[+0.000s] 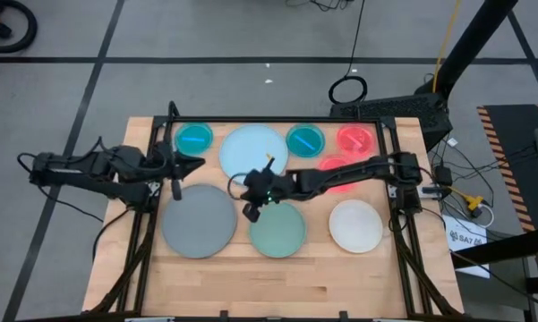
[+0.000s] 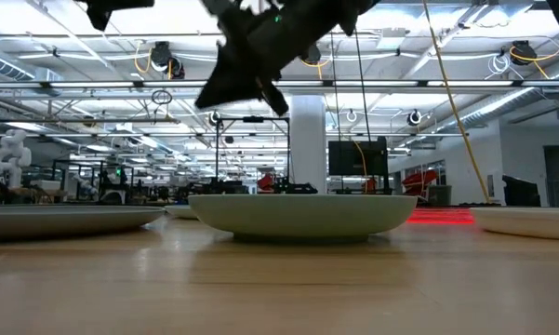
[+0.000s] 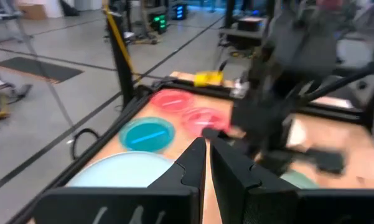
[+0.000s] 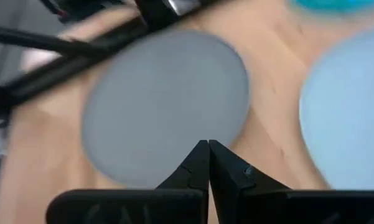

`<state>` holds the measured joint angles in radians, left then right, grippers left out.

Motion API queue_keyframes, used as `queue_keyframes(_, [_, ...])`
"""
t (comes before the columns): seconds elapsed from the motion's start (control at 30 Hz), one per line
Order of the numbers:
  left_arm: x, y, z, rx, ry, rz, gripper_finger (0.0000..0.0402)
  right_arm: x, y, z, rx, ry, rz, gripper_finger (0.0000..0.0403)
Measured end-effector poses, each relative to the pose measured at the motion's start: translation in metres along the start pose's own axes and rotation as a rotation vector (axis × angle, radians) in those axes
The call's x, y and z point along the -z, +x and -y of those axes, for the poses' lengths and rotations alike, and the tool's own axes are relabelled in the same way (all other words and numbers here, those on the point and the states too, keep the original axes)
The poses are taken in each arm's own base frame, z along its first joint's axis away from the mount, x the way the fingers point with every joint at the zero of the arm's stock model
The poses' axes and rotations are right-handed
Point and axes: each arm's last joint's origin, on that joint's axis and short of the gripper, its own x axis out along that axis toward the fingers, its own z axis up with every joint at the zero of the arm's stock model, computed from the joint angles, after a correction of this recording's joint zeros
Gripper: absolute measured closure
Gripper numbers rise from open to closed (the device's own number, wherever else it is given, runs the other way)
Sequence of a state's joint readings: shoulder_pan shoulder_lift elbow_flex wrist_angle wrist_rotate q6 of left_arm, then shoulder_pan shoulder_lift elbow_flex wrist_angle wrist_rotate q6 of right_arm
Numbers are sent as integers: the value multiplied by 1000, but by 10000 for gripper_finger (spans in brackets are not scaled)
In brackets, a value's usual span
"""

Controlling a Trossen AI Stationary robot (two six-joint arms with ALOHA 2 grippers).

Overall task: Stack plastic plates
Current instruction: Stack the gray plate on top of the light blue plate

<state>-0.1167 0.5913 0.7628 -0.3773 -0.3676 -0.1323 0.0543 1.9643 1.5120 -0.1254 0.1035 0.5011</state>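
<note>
Left gripper (image 1: 174, 170): fingers pressed together, empty — above the table's left side, by the grey plate's far edge.
Grey plate (image 1: 200, 220): front left.
Teal plate (image 1: 194, 138): back left.
Light blue plate (image 1: 253, 151): back, between the teal plates.
Right gripper (image 1: 252, 206): fingers closed on nothing — raised between the grey and mint plates.
Mint plate (image 1: 277, 229): front centre.
Second teal plate (image 1: 305, 139): back.
Pink-red plates (image 1: 355, 138): back right, one partly under the right arm.
White plate (image 1: 355, 224): front right.

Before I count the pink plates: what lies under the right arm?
Under the right arm a second pink plate shows in part, just in front of the clear one. The arm covers its middle, so anything on it stays hidden.
</note>
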Motion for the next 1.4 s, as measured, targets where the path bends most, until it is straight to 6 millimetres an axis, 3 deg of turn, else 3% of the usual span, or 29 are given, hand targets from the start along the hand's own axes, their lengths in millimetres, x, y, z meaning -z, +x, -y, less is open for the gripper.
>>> queue_keyframes(0.17, [2, -5, 7, 68, 6, -7, 371, 29, 30, 2, 37, 103, -90, 402])
queue_keyframes(0.27, [3, -6, 10, 98, 12, -15, 371, 34, 45, 1, 37, 114, -98, 402])
queue_keyframes(0.43, [3, -7, 14, 125, 17, -14, 371, 5, 63, -17, -47, 56, -51, 403])
queue_keyframes(0.67, [3, -8, 14, 130, 19, -12, 371, -23, 81, -29, 43, -85, -132, 403])
queue_keyframes(0.97, [4, -9, 13, 128, 25, -27, 371, -18, 87, -19, 230, -26, -192, 403])
queue_keyframes(1.23, [5, -10, 13, 126, 28, -36, 371, -18, 87, -17, 245, 112, -185, 398])
queue_keyframes(1.4, [6, -11, 12, 124, 22, -46, 371, -19, 87, -19, 231, 86, -172, 397])
